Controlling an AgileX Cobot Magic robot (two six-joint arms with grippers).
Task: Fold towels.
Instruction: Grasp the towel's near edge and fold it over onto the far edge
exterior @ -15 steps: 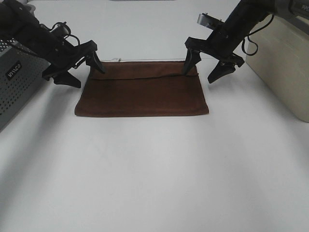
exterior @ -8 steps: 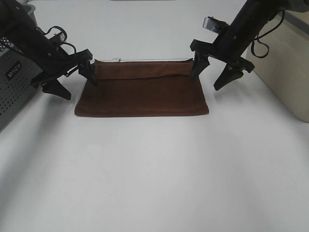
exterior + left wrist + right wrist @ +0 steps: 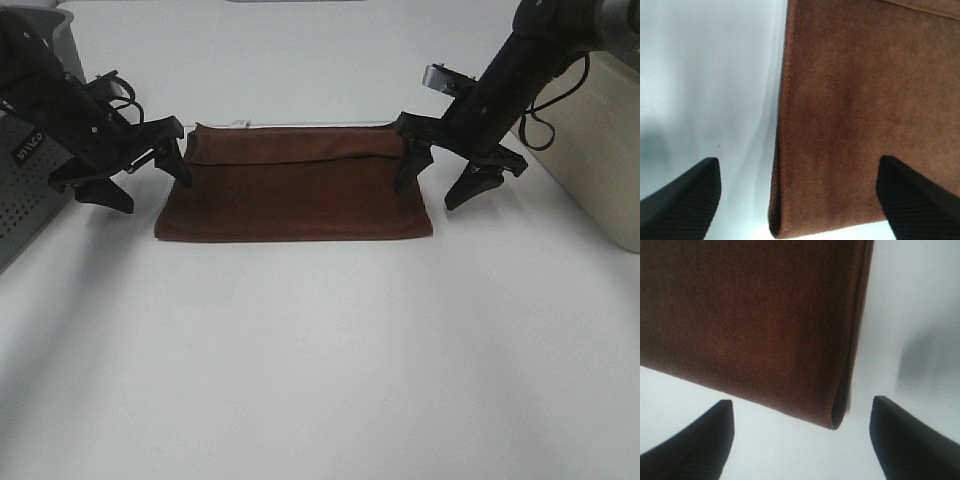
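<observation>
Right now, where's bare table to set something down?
Biggest free patch: the table in front of the towel, full width. There is also a bare strip behind it. Crowded: both towel ends, where the open left gripper and right gripper sit, hemmed in by the grey box and beige bin.

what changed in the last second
The left gripper drew back from the far left corner of the towel, moving outward and nearer the camera. The right gripper moved from the far right corner nearer along the right edge. Both stayed open, holding nothing. The towel stayed folded and flat.
</observation>
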